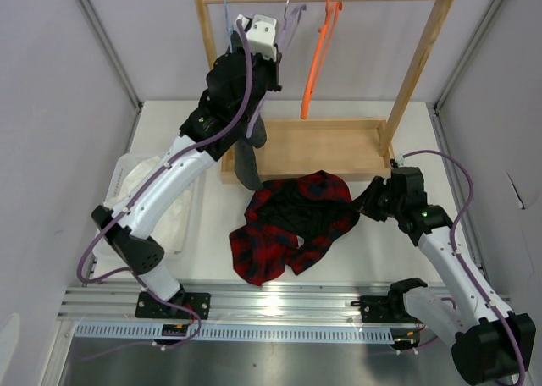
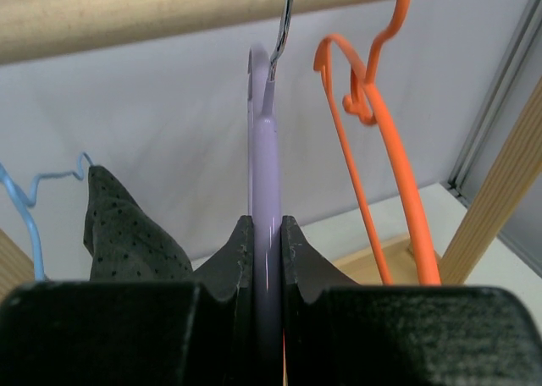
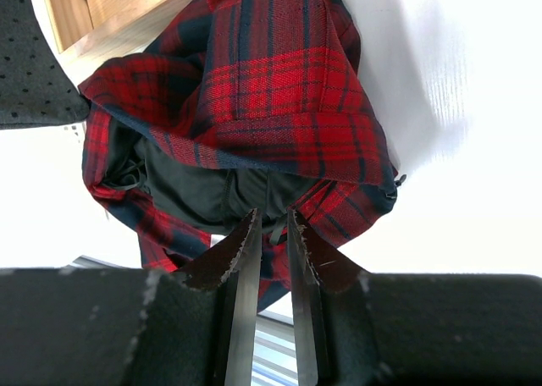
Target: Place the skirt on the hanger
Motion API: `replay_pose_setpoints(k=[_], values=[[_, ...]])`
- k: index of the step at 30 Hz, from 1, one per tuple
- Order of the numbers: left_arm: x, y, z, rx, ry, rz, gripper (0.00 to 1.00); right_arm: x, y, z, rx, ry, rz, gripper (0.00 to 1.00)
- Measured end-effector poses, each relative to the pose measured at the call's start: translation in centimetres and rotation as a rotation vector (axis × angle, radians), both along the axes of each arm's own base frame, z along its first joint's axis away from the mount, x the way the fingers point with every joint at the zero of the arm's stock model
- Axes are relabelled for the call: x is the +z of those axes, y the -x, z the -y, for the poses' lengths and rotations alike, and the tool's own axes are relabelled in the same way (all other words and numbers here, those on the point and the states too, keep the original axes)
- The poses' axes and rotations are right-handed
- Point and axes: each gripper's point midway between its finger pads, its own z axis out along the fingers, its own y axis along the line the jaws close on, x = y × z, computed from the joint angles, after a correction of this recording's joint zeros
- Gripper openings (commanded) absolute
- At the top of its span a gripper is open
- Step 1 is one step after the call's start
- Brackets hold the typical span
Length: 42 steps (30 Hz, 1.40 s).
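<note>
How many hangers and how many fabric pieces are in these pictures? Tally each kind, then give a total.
Hangers: 3 (light blue hanger, lilac hanger, orange hanger)
Fabric pieces: 3 (plaid skirt, grey dotted garment, white cloth)
Total: 6

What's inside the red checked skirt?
A black lining shows inside the skirt through its open end. Farther in, the folded plaid cloth covers everything, so nothing more can be seen.
</note>
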Motion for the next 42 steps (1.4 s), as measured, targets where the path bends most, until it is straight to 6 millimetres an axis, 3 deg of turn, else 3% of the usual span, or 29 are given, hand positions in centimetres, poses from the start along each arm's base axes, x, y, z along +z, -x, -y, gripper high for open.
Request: replay_pose_setpoints(k=[3, 15, 25, 32, 42], values=[[-1.3, 1.0, -0.5, -0.019, -0.015, -0.028, 0.0, 0.0, 0.0, 0.0, 0.0, -0.001, 0.0, 0.24], [-3.2, 5.4, -2.0, -0.098, -0.001, -0.095, 0.0, -0.2, -0.1, 0.0, 0.005, -0.009, 0.004, 0.24], [-10.7, 8.7, -1.0, -0.154, -0.066, -0.232, 0.0, -0.2, -0.3, 0.2, 0.009, -0.005, 0.009, 0.24], [-15.1, 11.3, -2.2, -0.169, -0.085, -0.298, 0.0, -0.3, -0.3, 0.2, 0.011, -0.003, 0.009, 0.24], [-16.2, 16.3, -4.8, -0.265, -0.021, -0.279, 0.0, -0.4, -0.2, 0.5, 0.02, 0.012, 0.01, 0.23]])
